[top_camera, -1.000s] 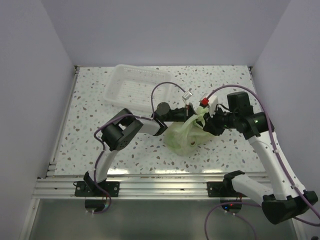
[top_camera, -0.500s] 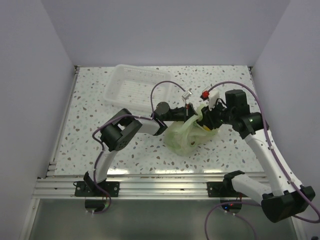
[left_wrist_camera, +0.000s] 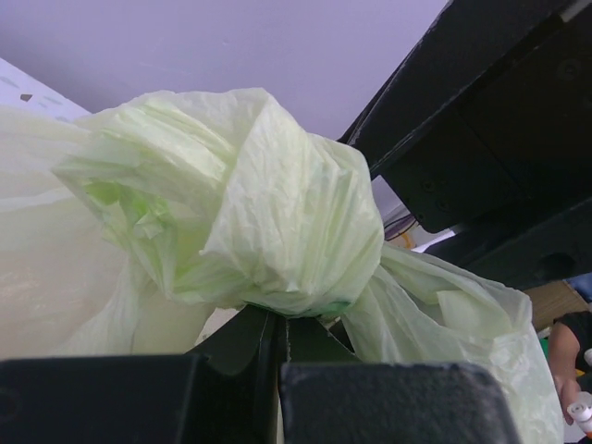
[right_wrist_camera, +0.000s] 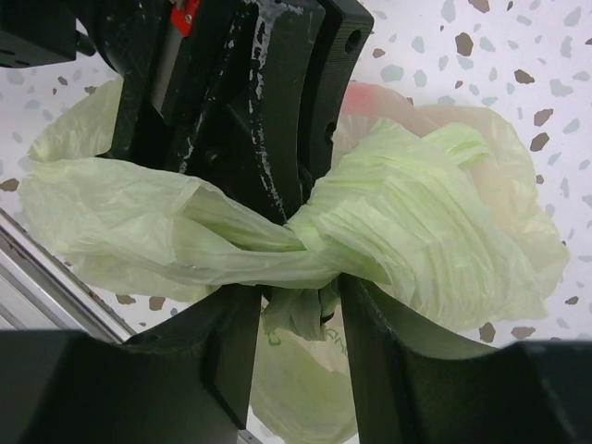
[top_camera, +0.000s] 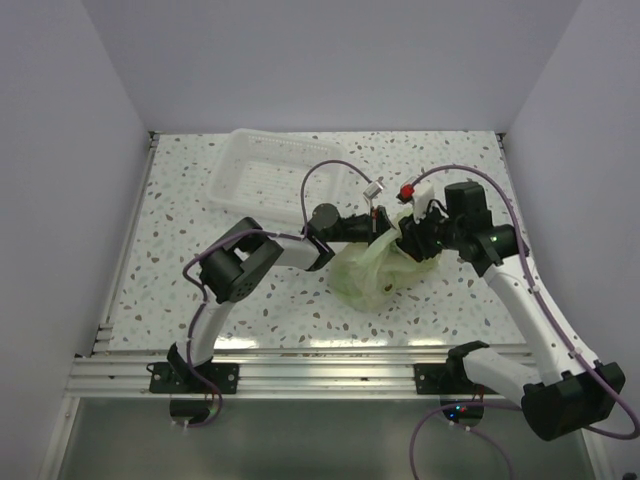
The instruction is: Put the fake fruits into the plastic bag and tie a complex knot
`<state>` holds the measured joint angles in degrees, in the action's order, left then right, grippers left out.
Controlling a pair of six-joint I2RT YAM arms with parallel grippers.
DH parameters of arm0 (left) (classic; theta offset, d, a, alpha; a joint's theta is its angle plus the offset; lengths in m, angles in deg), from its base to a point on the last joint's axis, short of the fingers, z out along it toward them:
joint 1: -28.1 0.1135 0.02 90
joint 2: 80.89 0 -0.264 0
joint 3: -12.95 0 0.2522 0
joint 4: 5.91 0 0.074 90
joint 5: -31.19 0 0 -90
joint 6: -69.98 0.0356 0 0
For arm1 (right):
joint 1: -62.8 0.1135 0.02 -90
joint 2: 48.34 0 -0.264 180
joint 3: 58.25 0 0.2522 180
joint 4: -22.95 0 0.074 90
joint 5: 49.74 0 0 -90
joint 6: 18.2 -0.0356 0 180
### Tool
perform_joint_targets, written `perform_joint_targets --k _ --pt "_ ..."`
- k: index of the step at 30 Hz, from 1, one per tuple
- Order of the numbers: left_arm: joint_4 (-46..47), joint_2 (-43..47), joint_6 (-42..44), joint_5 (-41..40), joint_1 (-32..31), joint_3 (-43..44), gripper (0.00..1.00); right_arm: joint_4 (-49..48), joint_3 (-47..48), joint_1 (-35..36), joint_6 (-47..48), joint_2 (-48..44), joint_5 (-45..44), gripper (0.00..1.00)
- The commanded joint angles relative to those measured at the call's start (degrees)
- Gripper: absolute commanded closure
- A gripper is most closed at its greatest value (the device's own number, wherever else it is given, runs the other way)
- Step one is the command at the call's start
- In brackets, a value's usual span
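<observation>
The pale green plastic bag (top_camera: 368, 272) lies bulging on the table between the arms. Its handles are twisted into a bunched knot (top_camera: 396, 232), which also shows in the left wrist view (left_wrist_camera: 277, 213) and the right wrist view (right_wrist_camera: 388, 222). My left gripper (left_wrist_camera: 277, 326) is shut on plastic just under the knot. My right gripper (right_wrist_camera: 298, 324) has its jaws apart, one on each side of the twisted strand, with a fold of plastic hanging between them. The fake fruits are hidden in the bag; only a faint reddish shape (right_wrist_camera: 375, 97) shows through.
The clear-white plastic basket (top_camera: 228, 180) stands at the back left of the speckled table. The two grippers meet head-on at the knot, the left one's black fingers (right_wrist_camera: 250, 111) close in front of the right wrist camera. Purple cables loop above both wrists.
My right gripper has shifted slightly toward the back, staying at the knot. The left gripper has kept its hold on the bag and has hardly moved.
</observation>
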<state>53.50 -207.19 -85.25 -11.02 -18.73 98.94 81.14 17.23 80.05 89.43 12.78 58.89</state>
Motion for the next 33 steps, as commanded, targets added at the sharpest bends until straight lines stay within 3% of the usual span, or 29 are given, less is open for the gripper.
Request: perform_joint_targets --k 1,2,3,7,11,15,16,18,20,22,29,33 --pt "6.2 4.7 2.9 -0.3 0.0 -0.4 1.00 -1.7 -1.9 0.1 0.7 -0.3 -1.5 0.58" --pt "5.7 5.0 3.4 -0.1 0.0 -0.4 1.00 -1.9 -2.2 0.1 0.8 -0.5 -1.6 0.62" --pt "5.3 5.3 4.8 0.0 -0.1 -0.6 1.00 -2.2 -2.5 0.1 1.0 -0.7 -1.6 0.73" --pt "0.9 7.3 8.9 0.5 -0.2 -1.1 1.00 -4.3 -4.8 0.1 3.2 -3.9 1.0 1.00" --pt "-6.4 10.5 17.1 0.6 -0.1 -2.6 0.96 -13.7 -11.6 0.1 4.6 -9.9 6.4 1.00" --pt "-14.9 15.3 25.0 -0.1 0.2 -4.9 0.88 -18.5 -14.0 0.1 4.3 -10.1 8.9 1.00" --pt "-17.1 16.3 26.7 -0.8 0.5 -5.5 0.82 -19.3 -14.2 0.0 4.3 -10.1 9.7 1.00" --pt "-25.0 19.3 33.4 -2.5 0.7 -6.5 0.80 -23.0 -16.2 -0.4 3.5 -11.4 12.0 1.00" --pt "-30.1 21.4 38.1 -4.4 1.0 -7.4 0.69 -26.1 -17.6 -0.5 2.9 -12.2 12.6 1.00" --pt "-34.9 24.4 43.5 -5.3 1.5 -8.1 0.65 -27.0 -18.7 -0.8 3.5 -12.4 14.1 1.00" --pt "-43.1 32.6 52.6 -7.4 4.2 -13.5 0.59 -34.0 -21.6 -5.3 3.2 -11.7 23.4 1.00" --pt "-43.3 37.2 54.2 -1.9 7.9 -16.2 0.55 -34.8 -21.4 -8.5 3.6 -10.9 29.1 1.00"
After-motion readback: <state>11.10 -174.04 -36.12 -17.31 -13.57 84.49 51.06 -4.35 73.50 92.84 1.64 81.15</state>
